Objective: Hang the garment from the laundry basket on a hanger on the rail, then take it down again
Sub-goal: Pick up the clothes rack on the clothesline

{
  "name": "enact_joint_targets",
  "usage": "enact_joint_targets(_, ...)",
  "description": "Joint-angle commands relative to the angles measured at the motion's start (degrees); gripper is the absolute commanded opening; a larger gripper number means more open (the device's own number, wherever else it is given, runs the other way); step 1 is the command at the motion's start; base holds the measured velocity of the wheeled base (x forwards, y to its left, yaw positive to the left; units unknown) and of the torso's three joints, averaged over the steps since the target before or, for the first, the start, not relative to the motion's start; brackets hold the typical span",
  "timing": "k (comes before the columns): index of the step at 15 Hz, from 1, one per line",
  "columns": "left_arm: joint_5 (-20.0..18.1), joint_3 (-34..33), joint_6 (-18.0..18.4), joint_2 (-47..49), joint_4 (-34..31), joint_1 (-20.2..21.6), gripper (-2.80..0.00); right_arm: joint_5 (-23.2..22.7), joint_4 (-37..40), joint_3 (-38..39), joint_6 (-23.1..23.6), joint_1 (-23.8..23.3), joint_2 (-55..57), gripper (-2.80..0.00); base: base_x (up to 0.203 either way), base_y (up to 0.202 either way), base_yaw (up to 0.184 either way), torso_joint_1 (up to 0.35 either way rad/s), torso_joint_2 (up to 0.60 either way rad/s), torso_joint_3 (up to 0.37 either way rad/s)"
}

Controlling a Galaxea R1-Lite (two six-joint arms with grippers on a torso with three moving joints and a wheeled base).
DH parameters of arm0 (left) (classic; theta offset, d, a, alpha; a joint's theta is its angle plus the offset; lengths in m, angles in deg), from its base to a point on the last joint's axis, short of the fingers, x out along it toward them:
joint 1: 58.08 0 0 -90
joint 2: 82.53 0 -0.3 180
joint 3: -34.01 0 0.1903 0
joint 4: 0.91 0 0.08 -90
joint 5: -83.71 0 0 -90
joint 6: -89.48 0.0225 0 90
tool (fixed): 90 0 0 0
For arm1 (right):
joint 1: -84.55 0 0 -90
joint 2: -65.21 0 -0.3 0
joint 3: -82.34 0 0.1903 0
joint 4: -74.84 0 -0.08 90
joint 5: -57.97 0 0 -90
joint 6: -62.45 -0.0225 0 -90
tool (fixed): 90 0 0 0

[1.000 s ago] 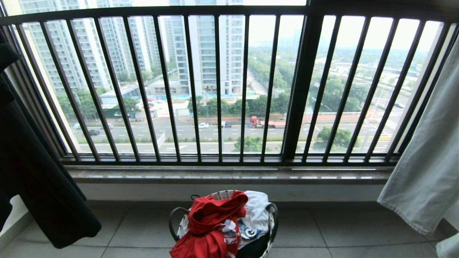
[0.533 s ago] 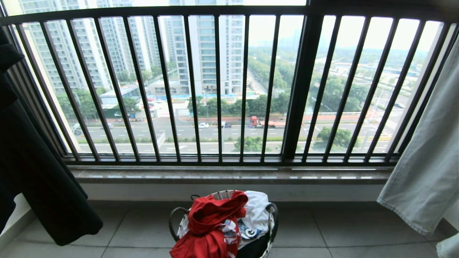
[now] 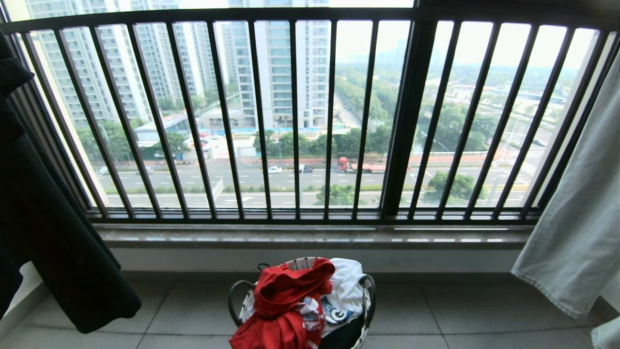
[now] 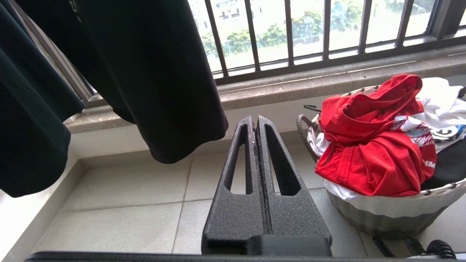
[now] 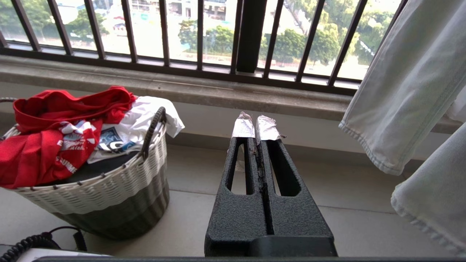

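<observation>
Dark window railing (image 3: 310, 116) with slim vertical bars spans the far side, thicker post right of centre; grey stone sill (image 3: 310, 236) under it, smooth pale floor tiles (image 3: 193, 310) in front; black garment (image 3: 53, 232) hangs at far left, matte and limp, hem rounded; pale grey-white denim-like cloth (image 3: 576, 208) hangs at far right with a stitched hem; laundry basket (image 3: 365, 300) sits on the tiles at near centre, round woven wall, white upper band over a darker lower band, black loop handles at the sides; red T-shirt (image 3: 286, 300) lies crumpled on top of the basket's left half, fine mesh-like knit, printed lettering partly showing, spilling over the near rim; white printed garment (image 3: 346, 286) bunched beside it on the right, something black beneath; neither arm shows in the head view; left gripper (image 4: 255, 122) hangs over the tiles left of the basket, textured black slotted fingers pressed together, holding nothing, red T-shirt (image 4: 371, 145) near it on its right, apart, no contact; right gripper (image 5: 255, 125) sits right of the basket, fingers closed flat against each other, tips wrapped in crinkled silver tape, empty; basket (image 5: 109, 196) and shirt lie to its left, apart.
</observation>
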State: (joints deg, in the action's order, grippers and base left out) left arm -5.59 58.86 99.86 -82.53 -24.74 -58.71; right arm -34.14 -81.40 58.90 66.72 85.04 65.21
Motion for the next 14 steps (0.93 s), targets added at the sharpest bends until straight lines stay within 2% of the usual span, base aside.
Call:
enact_joint_targets(1,0.0,0.0,0.1,0.0,0.0,0.0,-2.80,0.0,0.1,0.0,0.0,0.0,0.1,-2.80,0.000,0.000,0.000,0.000,0.00,0.000)
enact_joint_targets(11,0.0,0.0,0.1,0.0,0.0,0.0,-2.80,0.0,0.0,0.0,0.0,0.0,0.1,-2.80,0.000,0.000,0.000,0.000,0.00,0.000)
enact_joint_targets(14,0.0,0.0,0.1,0.0,-0.1,0.0,-2.80,0.0,0.0,0.0,0.0,0.0,0.1,-2.80,0.000,0.000,0.000,0.019,-0.19,-0.203)
